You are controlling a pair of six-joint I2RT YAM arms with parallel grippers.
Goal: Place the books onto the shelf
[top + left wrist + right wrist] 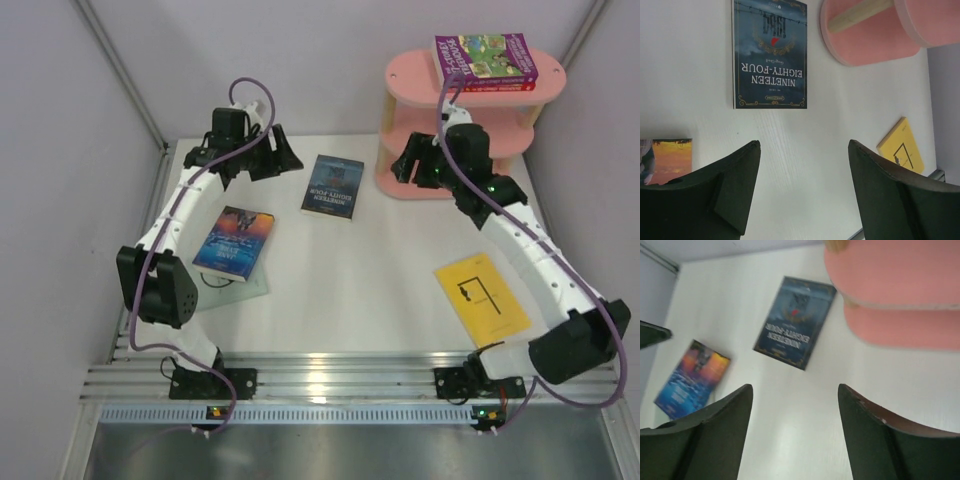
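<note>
Your shelf stands at the upper right of the top view. Its top board carries two books stacked flat: a purple-green cartoon book on a red book, of which you see only the spine edge. The lower tiers are partly hidden behind your right arm. The other books lie flat on the table. The navy book, titled Nineteen Eighty-Four in pale letters, sits in the upper middle, just left of the shelf's base and apart from it. The blue-orange book lies at centre left, tilted, resting on a pale book whose corner peeks out at its lower right. The yellow book, plain with a small black line drawing, lies at lower right, just beside the right arm. Your left gripper sits at upper left, to the left of the navy book, fingers apart with nothing between them. Your right gripper is in front of the shelf's lower tiers, fingers likewise spread and holding nothing. Its wrist view looks past the pink boards to the navy and blue-orange books.
</note>
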